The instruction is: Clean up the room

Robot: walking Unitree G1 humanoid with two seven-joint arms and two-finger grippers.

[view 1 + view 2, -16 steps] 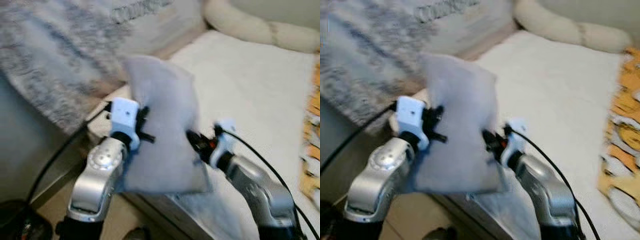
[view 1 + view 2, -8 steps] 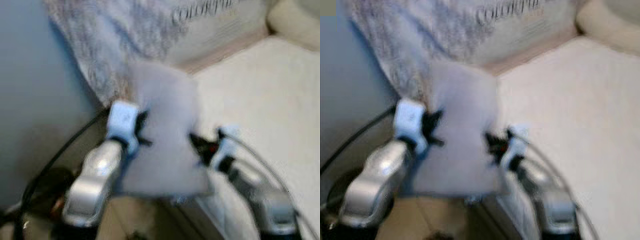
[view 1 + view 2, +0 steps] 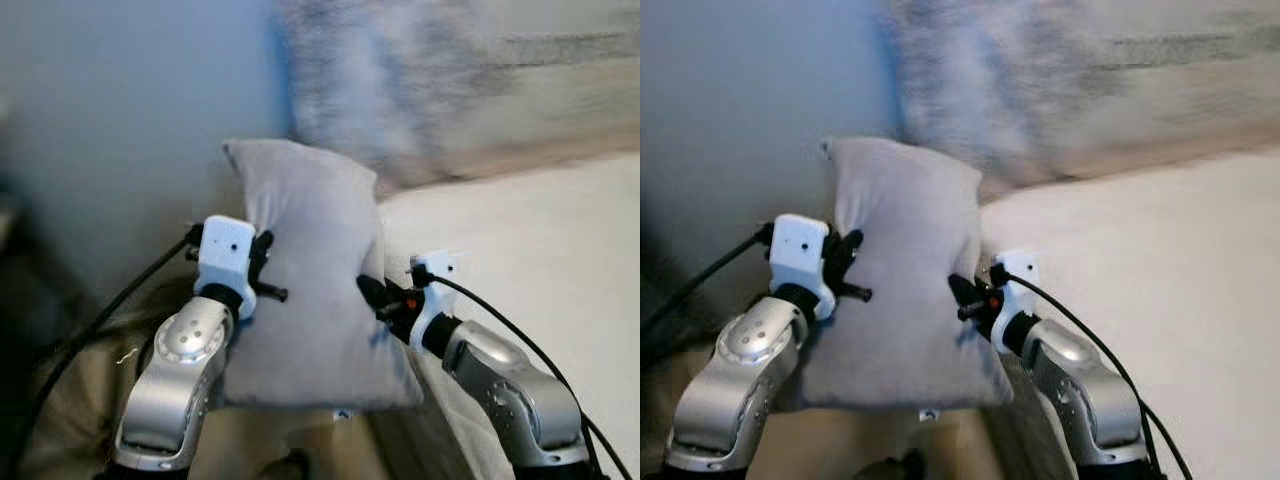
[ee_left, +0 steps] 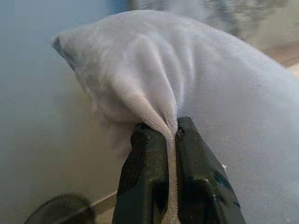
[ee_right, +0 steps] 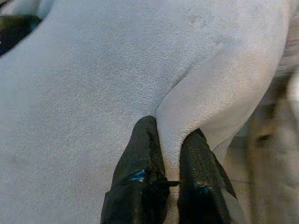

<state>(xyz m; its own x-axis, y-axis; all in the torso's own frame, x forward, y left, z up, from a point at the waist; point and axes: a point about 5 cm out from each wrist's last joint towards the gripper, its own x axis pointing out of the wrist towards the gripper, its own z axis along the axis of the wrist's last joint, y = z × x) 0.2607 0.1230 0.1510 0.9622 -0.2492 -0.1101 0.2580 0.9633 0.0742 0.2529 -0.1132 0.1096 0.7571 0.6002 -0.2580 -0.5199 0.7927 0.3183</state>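
A light grey pillow (image 3: 310,280) hangs upright in the air between my two arms, in front of the bed's left edge. My left gripper (image 3: 262,270) is shut on a pinched fold of its left side; the left wrist view shows the fabric (image 4: 154,88) squeezed between the two black fingers (image 4: 145,154). My right gripper (image 3: 372,295) is shut on a fold of the pillow's right side, and the right wrist view shows cloth (image 5: 187,112) pressed between its fingers (image 5: 145,154).
A bed with a cream cover (image 3: 540,250) spreads to the right. A fuzzy grey blanket or cushion (image 3: 400,80) lies along its head. A pale blue wall (image 3: 120,110) rises on the left. Beige floor (image 3: 70,400) lies below, and black cables (image 3: 120,300) trail from my wrists.
The camera has swung left: the bed slid to the right and the wall came into view. The pillow stays held between both grippers in the same way.
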